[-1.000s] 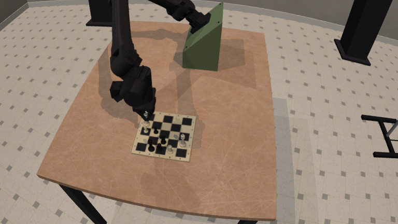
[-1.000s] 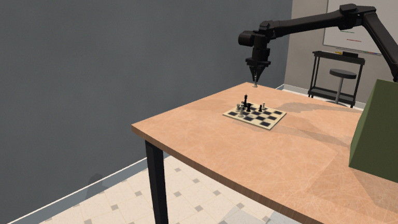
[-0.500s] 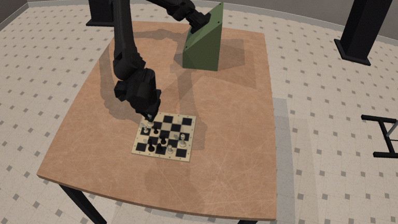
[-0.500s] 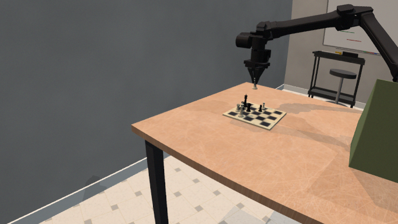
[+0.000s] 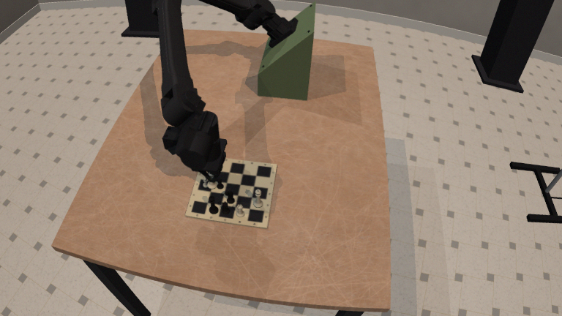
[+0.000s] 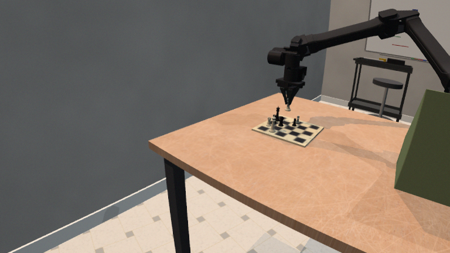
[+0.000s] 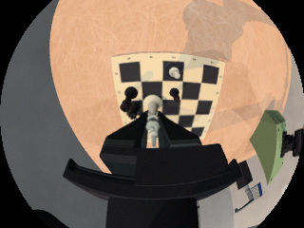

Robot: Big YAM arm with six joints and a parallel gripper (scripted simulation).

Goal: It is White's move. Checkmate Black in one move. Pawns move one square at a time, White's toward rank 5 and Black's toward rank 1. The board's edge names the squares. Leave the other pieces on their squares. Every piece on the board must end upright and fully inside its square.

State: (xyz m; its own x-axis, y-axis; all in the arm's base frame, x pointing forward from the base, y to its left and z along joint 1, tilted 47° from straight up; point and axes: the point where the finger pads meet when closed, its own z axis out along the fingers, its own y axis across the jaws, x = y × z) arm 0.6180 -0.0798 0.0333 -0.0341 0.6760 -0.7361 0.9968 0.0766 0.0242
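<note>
Table (image 6: 232, 157) wide around board (image 6: 306, 139); gripper (image 6: 287, 103) clamped on white piece (image 6: 287, 106) above far edge.

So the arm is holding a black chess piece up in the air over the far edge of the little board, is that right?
Nearly. The piece pinched in the gripper is white, not black: the white piece hangs pale below the dark fingers in the exterior view, and the wrist view shows its pale top too. The rest holds: it is lifted above the chessboard, near its far edge.
</note>
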